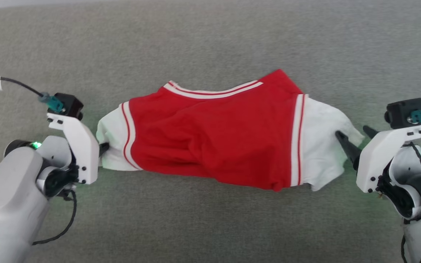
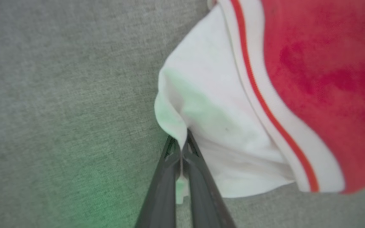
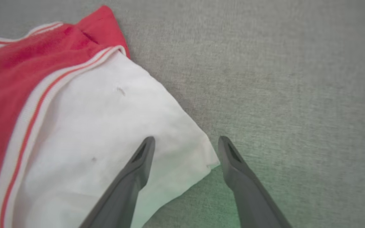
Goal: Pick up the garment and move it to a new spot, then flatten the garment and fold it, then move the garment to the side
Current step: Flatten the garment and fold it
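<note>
**Left claw has its sleeve; right claw is lined up but not closed**

The left claw (image 2: pixel 181 139) is pressed together on the outer edge of the left white sleeve (image 2: pixel 208 104), and a ridge of cloth rises from between its 2 dark fingers. The right claw (image 3: pixel 186 141) stands spread and holds nothing. 1 finger is over the right white sleeve (image 3: pixel 100 126) and the other is over bare surface just past the sleeve's corner, so the sleeve's edge sits in the gap.

Between the 2 claws the shirt (image 1: pixel 214 135) lies across the middle of the grey fabric surface (image 1: pixel 210 36). Its red body is rumpled and its near edge is bunched under.

Taking both sleeve ends looks meant to let the arms lift the shirt and draw it taut. For that, the right claw would need to close on the sleeve's edge.
</note>
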Controlling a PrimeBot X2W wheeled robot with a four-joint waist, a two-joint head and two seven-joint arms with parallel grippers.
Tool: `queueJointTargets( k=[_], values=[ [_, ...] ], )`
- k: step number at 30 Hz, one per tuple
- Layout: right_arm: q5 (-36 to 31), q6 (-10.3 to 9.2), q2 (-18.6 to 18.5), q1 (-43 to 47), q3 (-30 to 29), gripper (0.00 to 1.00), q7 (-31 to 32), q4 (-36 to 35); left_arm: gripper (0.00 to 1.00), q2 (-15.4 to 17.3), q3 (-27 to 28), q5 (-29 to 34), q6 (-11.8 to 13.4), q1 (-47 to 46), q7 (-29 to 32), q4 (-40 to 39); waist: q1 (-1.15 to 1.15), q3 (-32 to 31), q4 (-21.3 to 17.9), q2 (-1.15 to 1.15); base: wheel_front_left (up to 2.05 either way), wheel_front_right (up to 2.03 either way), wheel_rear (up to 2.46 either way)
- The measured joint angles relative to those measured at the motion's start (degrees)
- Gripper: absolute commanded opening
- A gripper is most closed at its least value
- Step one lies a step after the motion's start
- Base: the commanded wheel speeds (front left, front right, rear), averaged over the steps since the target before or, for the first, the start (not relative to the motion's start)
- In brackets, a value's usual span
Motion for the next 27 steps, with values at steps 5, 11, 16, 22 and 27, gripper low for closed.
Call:
queueJointTargets(
  k=[5,11,16,22,27],
  values=[
    [2.12,0.00,-2.18,-1.88,1.86,1.00,5.61,4.03,0.00,-1.00,-0.93,-0.30,-0.26,-1.33,-1.26,-0.01,0.00,1.24,1.82,0.00,0.00,0.00,0.00],
    [5.10,-0.03,-4.38,-4.23,4.20,0.00,12.05,6.03,0.00,-1.47,-1.92,-1.04,-0.48,-2.05,-2.47,0.02,0.00,2.07,3.19,0.00,0.00,0.00,0.00],
    [8.06,-0.05,-4.80,-4.83,4.44,0.00,14.40,5.34,0.00,-1.07,-2.75,-1.96,-0.49,-2.85,-2.23,0.08,0.00,1.49,3.40,0.00,0.00,0.00,0.00],
    [11.94,0.00,-5.33,-7.22,3.54,0.00,15.93,0.69,0.00,0.64,-2.36,-2.36,-0.20,-5.19,-0.56,-2.32,0.00,-0.69,2.89,-0.01,0.00,0.00,0.00],
    [12.81,0.00,-6.30,-10.57,3.22,0.00,15.88,-2.66,0.00,2.43,-1.53,-2.45,0.56,-8.00,1.29,-6.02,0.00,-2.80,2.51,0.00,0.00,0.00,0.00]
  ],
)
